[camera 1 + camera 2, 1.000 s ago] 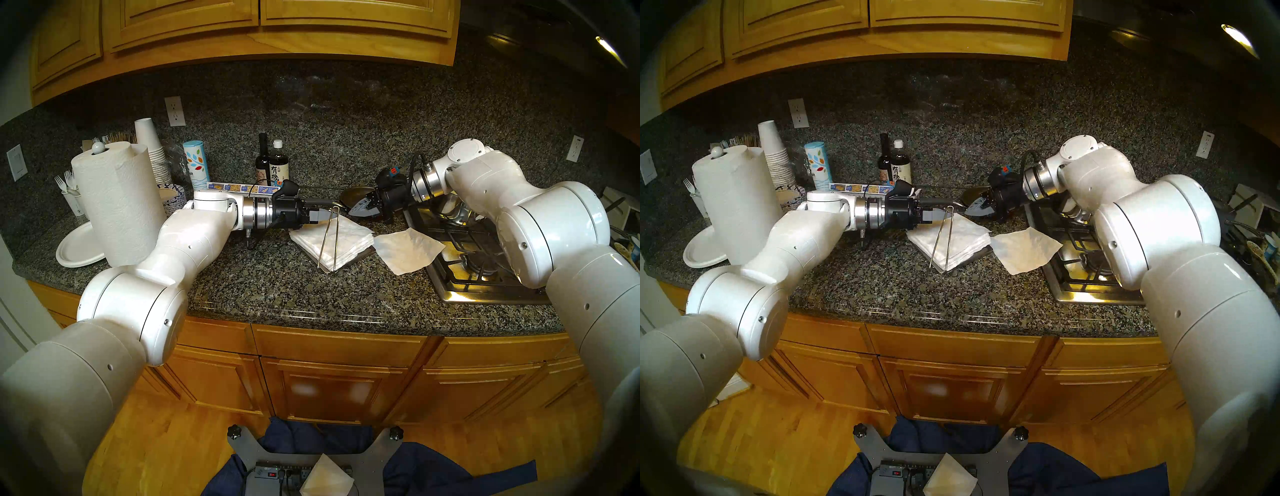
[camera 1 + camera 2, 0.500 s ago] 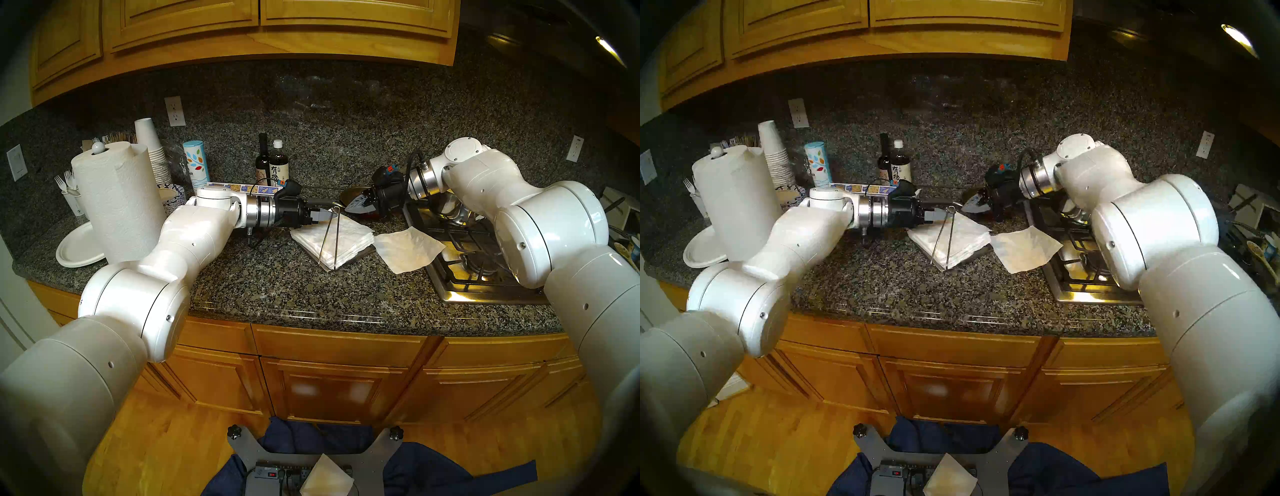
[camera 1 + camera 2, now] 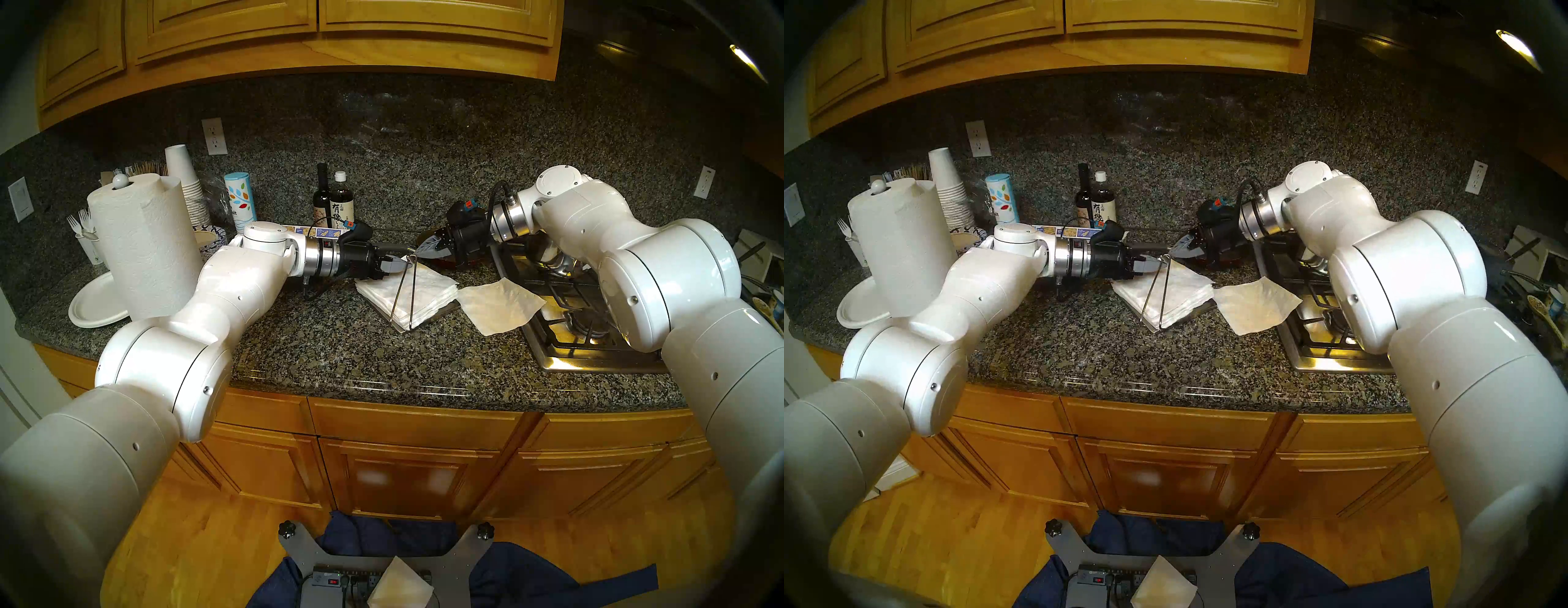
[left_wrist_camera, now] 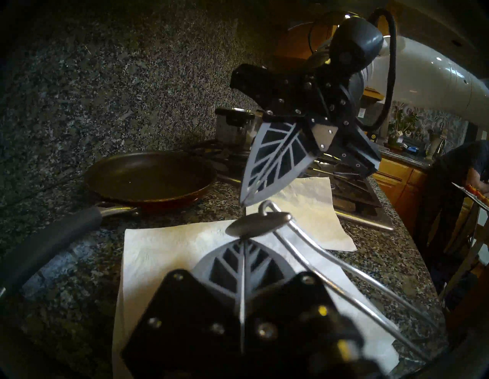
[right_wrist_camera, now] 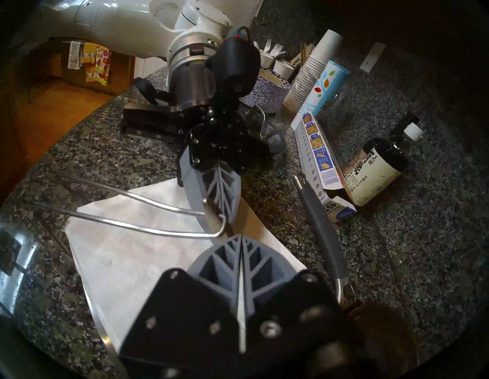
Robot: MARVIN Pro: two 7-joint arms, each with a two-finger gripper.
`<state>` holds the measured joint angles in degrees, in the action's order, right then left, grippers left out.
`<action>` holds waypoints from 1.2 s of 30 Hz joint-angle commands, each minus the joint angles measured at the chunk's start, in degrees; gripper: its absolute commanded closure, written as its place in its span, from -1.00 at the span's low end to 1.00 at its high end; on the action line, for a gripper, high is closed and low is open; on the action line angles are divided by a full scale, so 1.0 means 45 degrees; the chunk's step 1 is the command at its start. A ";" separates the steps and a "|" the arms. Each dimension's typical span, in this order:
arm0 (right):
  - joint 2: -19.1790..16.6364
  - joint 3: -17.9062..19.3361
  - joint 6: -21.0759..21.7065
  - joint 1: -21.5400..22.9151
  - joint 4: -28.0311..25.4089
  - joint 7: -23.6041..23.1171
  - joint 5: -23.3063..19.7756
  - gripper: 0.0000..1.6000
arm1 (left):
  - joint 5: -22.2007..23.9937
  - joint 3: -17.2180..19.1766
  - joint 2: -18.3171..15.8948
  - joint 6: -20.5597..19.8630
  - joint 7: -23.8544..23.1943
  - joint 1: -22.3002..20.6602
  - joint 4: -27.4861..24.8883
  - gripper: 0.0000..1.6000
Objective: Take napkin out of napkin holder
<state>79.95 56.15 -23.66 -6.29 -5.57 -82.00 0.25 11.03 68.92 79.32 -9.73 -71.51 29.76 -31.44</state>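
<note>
My left gripper is closed, its tips at the end of the wire arm of the napkin holder, lifted over the stack. The right gripper is closed & empty, beside the arm's tip. The napkin lies loose on the counter, right of the holder, below my right fingers, so the right arm is nearer.

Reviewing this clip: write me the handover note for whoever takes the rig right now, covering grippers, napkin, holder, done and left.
Left gripper: shut, tips at the raised end of the wire arm; the oval pad sits just past its fingertips. Whether it supports the arm, I cannot tell.
Right gripper: shut, holding nothing, above the stack's far corner, its tips close to the pad.
Napkin: lying loose on the counter right of the napkin holder, one corner over the stove edge.
Stack of napkins: in the holder, arm lifted off it.
Done: one napkin is out.
Left: probably lower the arm and withdraw both grippers.
</note>
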 commanded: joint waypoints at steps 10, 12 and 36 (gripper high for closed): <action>-0.0275 0.0045 0.0033 0.0723 -0.0159 -0.0663 -0.0045 0.59 | -0.0729 -0.0129 0.0025 0.0979 0.0863 -0.0286 -0.1047 0.98; -0.0211 -0.0018 0.0085 0.0688 -0.0143 -0.0666 0.0008 0.60 | -0.0785 -0.0093 0.0006 0.1022 0.0914 -0.0233 -0.1122 0.98; -0.0055 -0.0771 0.0784 0.0616 -0.0062 -0.0666 0.0425 0.61 | -0.0947 0.0112 -0.0422 0.1060 0.1615 0.0376 -0.2210 0.98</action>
<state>80.20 53.20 -20.87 -6.16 -4.94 -84.25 1.62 6.18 68.61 77.16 -4.74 -64.54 32.99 -38.94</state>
